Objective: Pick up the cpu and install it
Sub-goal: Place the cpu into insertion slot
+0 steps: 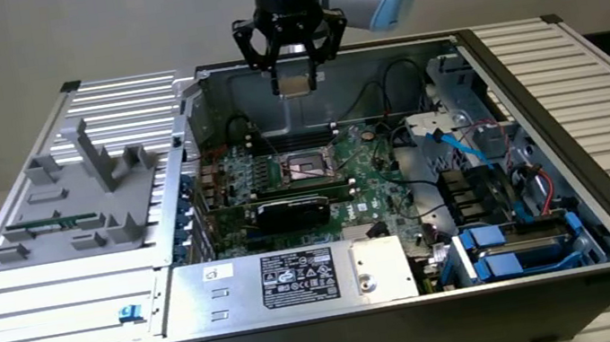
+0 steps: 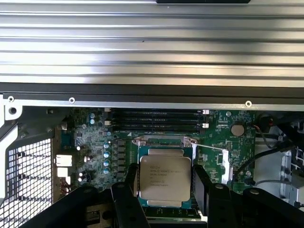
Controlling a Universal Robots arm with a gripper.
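1. Fixture point(image 1: 67, 197) of grey plastic stood by the edge of the table point(image 1: 58, 299) on the exterior view's left; what its slots held was unclear.
2. Pickup looked done: the claw point(image 1: 294, 64) was clamped on the cpu point(image 1: 295, 83), held in the air above the motherboard in the computer case point(image 1: 601, 208).
3. Installing was left: the socket point(image 1: 307, 167) below looked unfilled.
4. Its pins and latch were too small to judge; in the wrist view the cpu covered most of it.

High exterior; wrist close above motherboard point(image 2: 95, 142)
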